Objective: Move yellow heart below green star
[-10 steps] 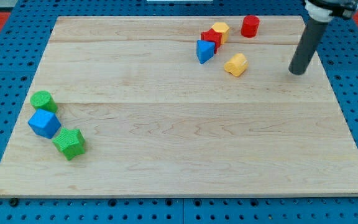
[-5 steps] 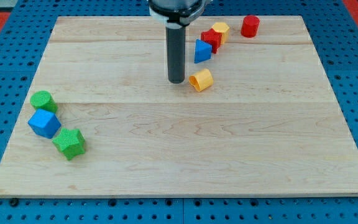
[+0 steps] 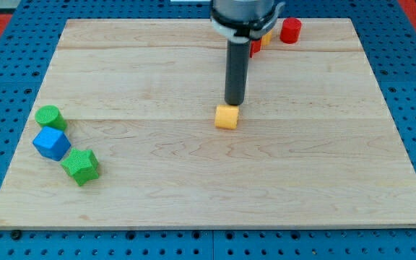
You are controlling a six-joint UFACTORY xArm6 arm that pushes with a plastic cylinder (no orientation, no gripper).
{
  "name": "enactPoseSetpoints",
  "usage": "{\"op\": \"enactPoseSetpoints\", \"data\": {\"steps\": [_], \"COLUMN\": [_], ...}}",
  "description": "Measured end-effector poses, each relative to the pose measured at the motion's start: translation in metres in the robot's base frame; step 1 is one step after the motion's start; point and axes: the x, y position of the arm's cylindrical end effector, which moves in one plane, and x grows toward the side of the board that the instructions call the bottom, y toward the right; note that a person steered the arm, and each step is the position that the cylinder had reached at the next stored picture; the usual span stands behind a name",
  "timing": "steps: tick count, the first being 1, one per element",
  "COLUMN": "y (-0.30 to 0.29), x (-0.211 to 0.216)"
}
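My tip (image 3: 233,105) touches the top edge of the yellow heart (image 3: 227,116); the tool is a bare rod, gripping nothing. The heart looks light, rigid and slippery on the desk (image 3: 302,180); push its upper-right side toward the green star (image 3: 80,166).

**No readable markings**

We find no text, label, brand, number or sign that can be read anywhere in the camera view. The pale wooden board (image 3: 193,173) shows only bare grain, and the blue perforated pegboard surface (image 3: 6,65) around the board carries only rows of holes, with no print.
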Motion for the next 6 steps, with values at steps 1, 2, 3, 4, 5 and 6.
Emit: {"op": "enactPoseSetpoints", "data": {"steps": [1,2,3,4,5,6], "y": [-0.002,-0.006,-0.040,-0.047,-0.058,-0.107], "x": [0.043,0.070,0.100,0.132,0.147,0.146]}}
